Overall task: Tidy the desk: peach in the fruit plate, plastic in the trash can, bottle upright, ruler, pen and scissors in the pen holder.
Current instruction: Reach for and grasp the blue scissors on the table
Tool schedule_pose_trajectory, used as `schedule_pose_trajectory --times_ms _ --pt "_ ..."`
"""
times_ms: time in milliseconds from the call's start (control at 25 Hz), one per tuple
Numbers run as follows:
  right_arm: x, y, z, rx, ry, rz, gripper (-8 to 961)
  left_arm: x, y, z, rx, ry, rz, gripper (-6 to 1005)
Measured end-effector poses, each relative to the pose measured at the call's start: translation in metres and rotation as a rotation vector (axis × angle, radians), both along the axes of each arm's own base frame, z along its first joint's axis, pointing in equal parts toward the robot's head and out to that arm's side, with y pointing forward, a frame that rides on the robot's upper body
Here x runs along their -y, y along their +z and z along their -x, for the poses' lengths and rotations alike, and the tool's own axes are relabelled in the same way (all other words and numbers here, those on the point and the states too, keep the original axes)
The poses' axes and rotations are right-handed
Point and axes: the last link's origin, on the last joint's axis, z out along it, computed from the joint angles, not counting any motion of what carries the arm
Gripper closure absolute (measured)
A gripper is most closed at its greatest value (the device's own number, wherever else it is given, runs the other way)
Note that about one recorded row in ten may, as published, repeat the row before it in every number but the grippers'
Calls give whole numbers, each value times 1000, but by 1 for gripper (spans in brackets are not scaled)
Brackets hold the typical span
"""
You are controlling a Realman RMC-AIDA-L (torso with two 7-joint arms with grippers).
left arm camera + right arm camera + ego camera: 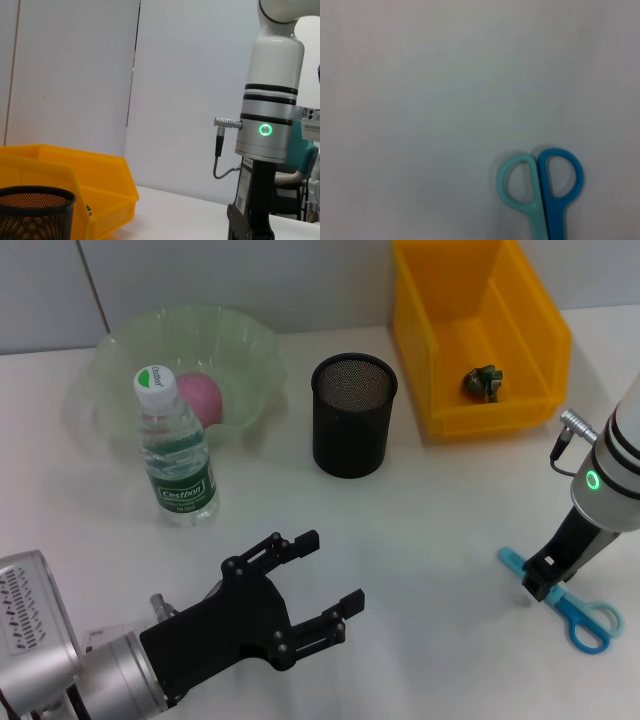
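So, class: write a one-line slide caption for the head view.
Right hand down at the scissors on the desk; left hand open near the upright bottle; peach already in the fruit plate.

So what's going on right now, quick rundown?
Right gripper down on the scissors, fingers unclear. Left gripper open, idle near the bottle. Pen holder unobstructed.

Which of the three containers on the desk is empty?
The black mesh pen holder. The green fruit plate holds a peach, and the yellow bin holds crumpled plastic.
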Motion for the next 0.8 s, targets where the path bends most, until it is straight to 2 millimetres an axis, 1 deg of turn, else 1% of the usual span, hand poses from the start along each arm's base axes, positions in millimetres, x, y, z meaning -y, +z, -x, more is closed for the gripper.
schedule_pose_trajectory --times_ms 80,280,800 --pt "1 -1 -1 3 -1 4 736 0 0 0 0 1 0 202" --pt "3 -2 -3 14 -11 10 550 1 0 1 -1 2 2 202" --pt "4 -4 -4 27 -27 -1 559 2 -1 1 -3 3 3 202"
